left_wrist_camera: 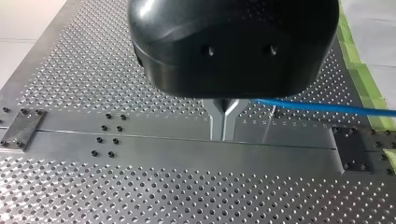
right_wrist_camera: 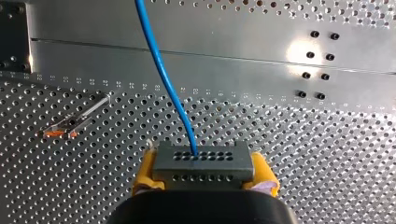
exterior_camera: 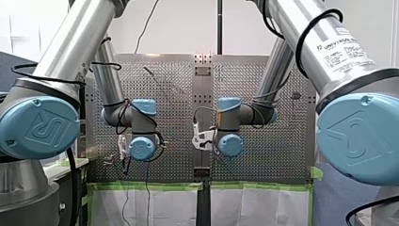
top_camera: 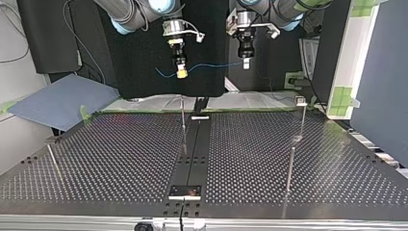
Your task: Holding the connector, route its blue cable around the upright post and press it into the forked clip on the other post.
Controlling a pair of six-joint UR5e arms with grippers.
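Clamping the connector (right_wrist_camera: 201, 162), my right gripper (right_wrist_camera: 205, 169) strings the blue cable (left_wrist_camera: 327, 107) (my left gripper (left_wrist_camera: 223, 134) pinches it) higher than the upright post (top_camera: 183, 121), ready for routing.

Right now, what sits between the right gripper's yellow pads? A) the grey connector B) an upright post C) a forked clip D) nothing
A: the right wrist view shows the grey connector clamped in the right gripper, with its blue cable leading away.
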